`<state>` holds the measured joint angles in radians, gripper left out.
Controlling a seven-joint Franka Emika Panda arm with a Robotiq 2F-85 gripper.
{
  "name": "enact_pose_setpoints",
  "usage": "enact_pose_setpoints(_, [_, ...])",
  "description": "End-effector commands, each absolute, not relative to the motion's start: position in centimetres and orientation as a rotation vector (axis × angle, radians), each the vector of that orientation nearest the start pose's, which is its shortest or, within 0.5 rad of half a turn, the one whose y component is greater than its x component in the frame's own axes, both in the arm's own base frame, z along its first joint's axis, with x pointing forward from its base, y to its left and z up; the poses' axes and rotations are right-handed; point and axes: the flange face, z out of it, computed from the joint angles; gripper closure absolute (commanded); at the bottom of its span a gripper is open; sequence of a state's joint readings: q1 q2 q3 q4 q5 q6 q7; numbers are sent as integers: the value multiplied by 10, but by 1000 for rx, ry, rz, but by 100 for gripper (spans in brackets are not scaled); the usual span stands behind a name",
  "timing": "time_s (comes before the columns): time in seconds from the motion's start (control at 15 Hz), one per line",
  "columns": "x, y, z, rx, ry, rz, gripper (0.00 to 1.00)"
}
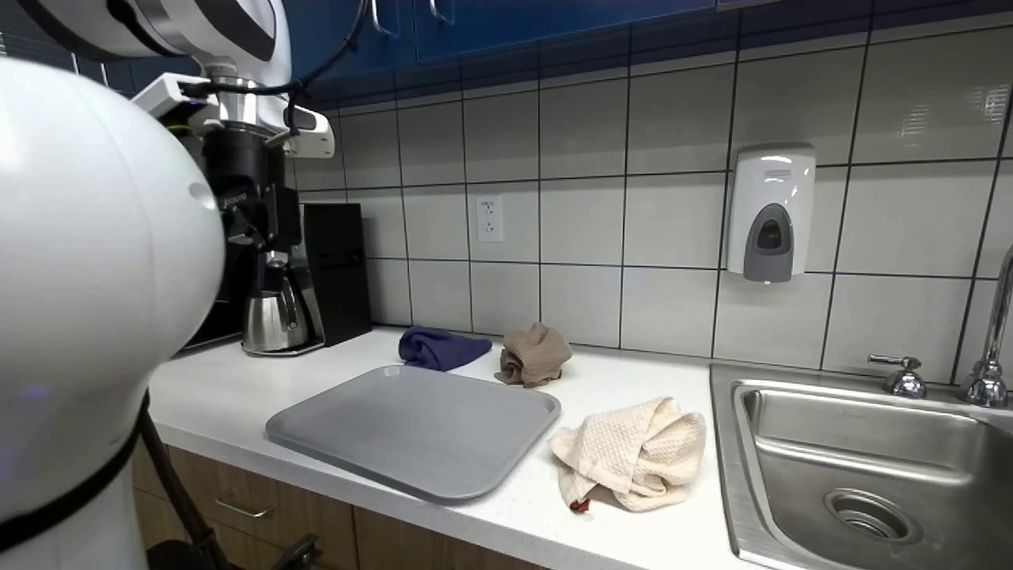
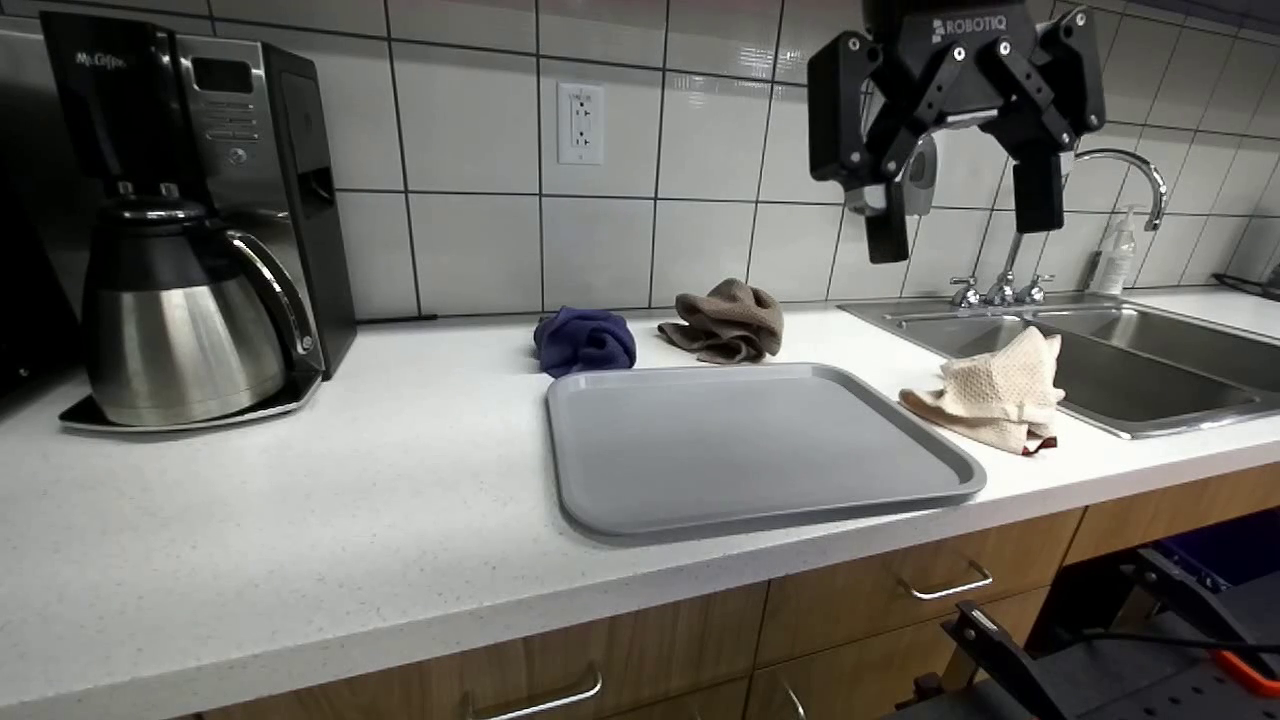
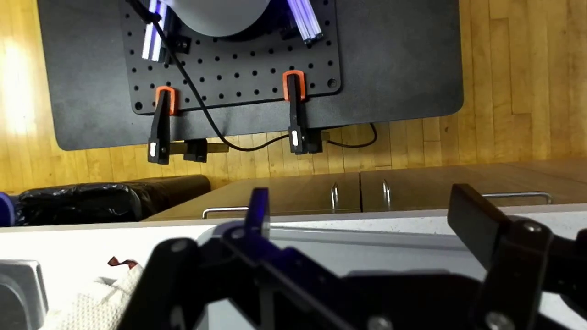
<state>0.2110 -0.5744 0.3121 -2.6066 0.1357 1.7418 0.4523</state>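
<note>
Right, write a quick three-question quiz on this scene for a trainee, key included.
1. Multiple choice: which lies nearest the sink? A) navy cloth B) cream cloth C) brown cloth
2. True or false: the hand is gripping the carafe.
3. Fill in: the gray tray lies on the white ____.

Key: 1. B. 2. False; its jaws stand open, holding nothing. 3. counter.

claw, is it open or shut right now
Open: in an exterior view the claw has its fingers spread wide apart, with nothing held between them.
</note>
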Motion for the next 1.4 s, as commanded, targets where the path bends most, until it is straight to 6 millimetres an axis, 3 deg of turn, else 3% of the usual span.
enact_pose_setpoints(0.0, [285, 168, 406, -3271, 216, 397, 0])
enact_pose_setpoints(0.53, [293, 151, 401, -3257, 376, 385, 0])
enact_pose_setpoints(1.33, [318, 95, 387, -3213, 652, 369, 0])
